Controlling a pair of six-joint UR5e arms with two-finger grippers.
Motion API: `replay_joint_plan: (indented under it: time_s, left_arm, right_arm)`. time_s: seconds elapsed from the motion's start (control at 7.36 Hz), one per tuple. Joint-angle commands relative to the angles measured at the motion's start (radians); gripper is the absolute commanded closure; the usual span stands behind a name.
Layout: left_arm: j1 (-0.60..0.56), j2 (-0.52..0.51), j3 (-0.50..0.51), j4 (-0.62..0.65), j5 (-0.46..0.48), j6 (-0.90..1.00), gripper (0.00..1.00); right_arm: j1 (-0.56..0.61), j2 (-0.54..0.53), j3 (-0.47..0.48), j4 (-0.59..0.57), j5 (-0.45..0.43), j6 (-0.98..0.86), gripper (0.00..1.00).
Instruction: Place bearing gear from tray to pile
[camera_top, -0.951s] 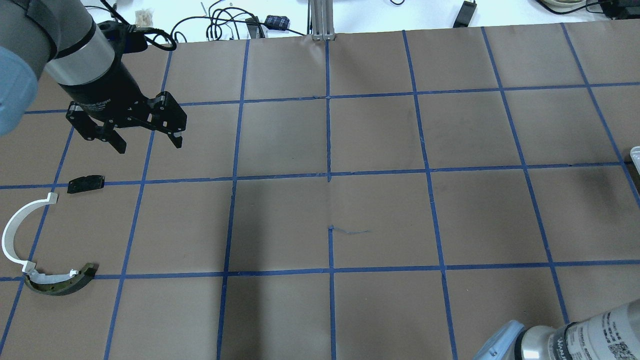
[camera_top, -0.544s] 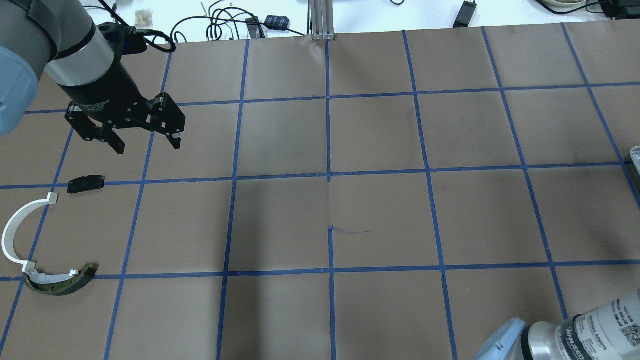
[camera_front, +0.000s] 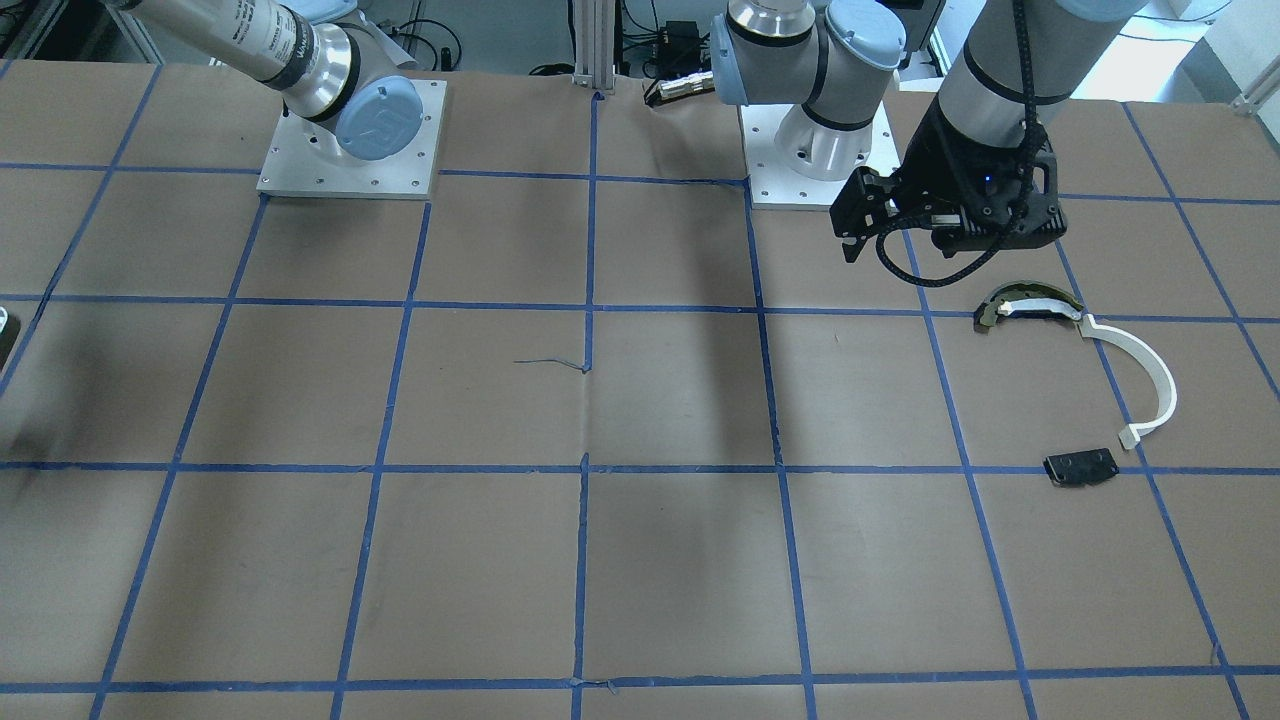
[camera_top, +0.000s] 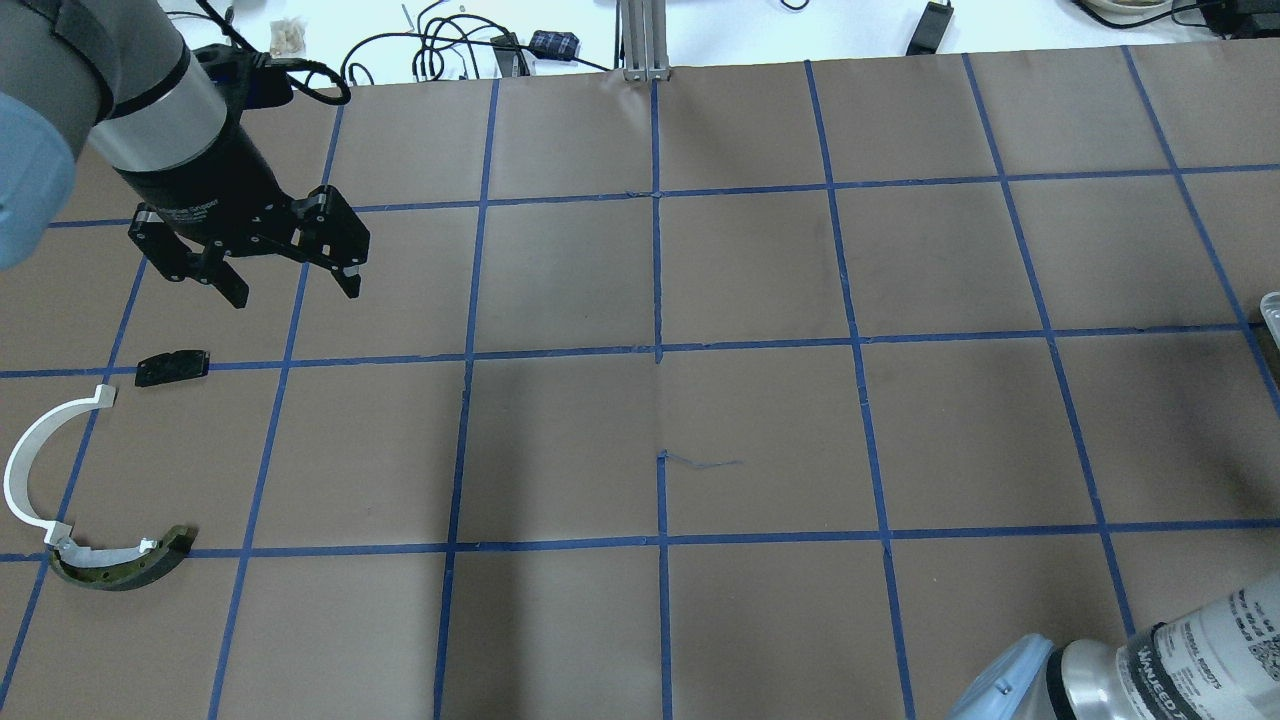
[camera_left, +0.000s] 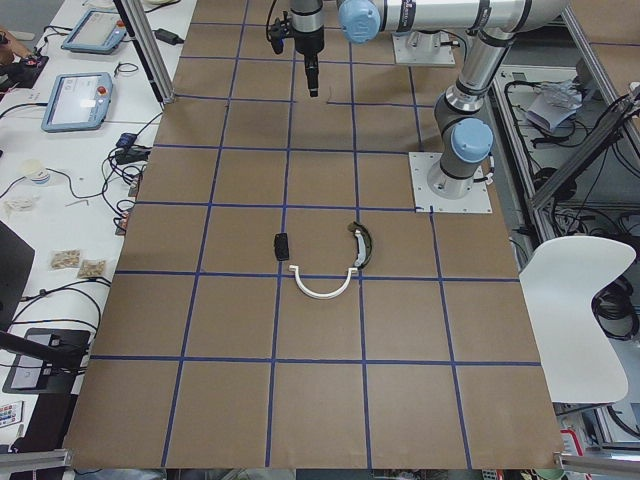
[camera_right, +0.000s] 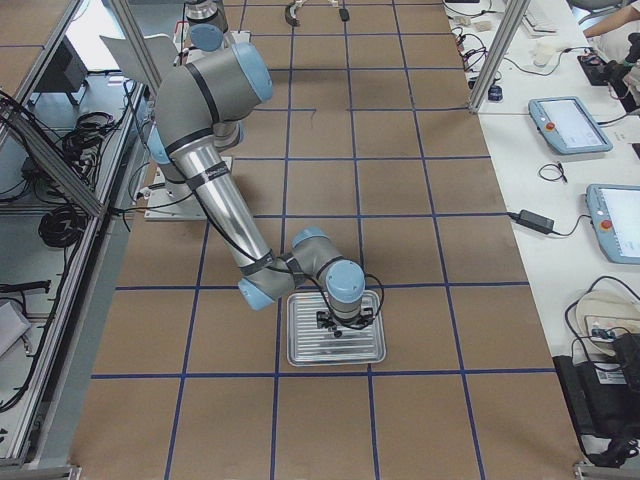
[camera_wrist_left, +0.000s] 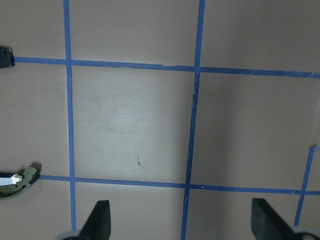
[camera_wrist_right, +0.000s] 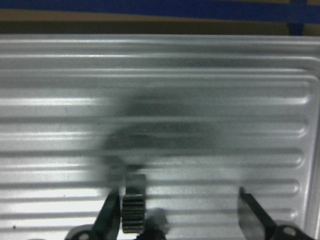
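Note:
The bearing gear (camera_wrist_right: 132, 212), small, dark and toothed, stands on edge on the ribbed metal tray (camera_wrist_right: 200, 100). My right gripper (camera_wrist_right: 181, 220) is open low over the tray, and the gear rests against the inside of its left finger (camera_wrist_right: 111, 215). The exterior right view shows this gripper (camera_right: 338, 328) down in the tray (camera_right: 300, 355). The pile lies at the table's far left: a white half-circle strip (camera_top: 35, 465), a curved black-and-cream piece (camera_top: 120, 565) and a small black plate (camera_top: 172, 367). My left gripper (camera_top: 296, 296) is open and empty, held above the table just beyond the plate.
The table is brown paper with a blue tape grid. The tray's edge (camera_top: 1272, 310) just shows at the right border of the overhead view. Cables and a metal post (camera_top: 645, 40) lie along the far edge. Both arm bases (camera_front: 350, 140) stand on the robot's side.
My left gripper has not moved. My right arm's lower segment has shifted a little to the right in the overhead view. The pile has not moved.

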Motion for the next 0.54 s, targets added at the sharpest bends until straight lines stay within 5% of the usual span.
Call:
replay_joint_plan:
  time_s: [0.0, 0.41]
  left_arm:
    - [0.000, 0.000, 0.000, -0.001, 0.002, 0.002, 0.00]
    - [0.000, 0.002, 0.000, -0.002, 0.002, 0.002, 0.00]
  right_arm:
    - [0.000, -0.001, 0.000, -0.002, -0.003, 0.001, 0.53]
    - [0.000, -0.004, 0.000, 0.012, -0.008, 0.003, 0.59]
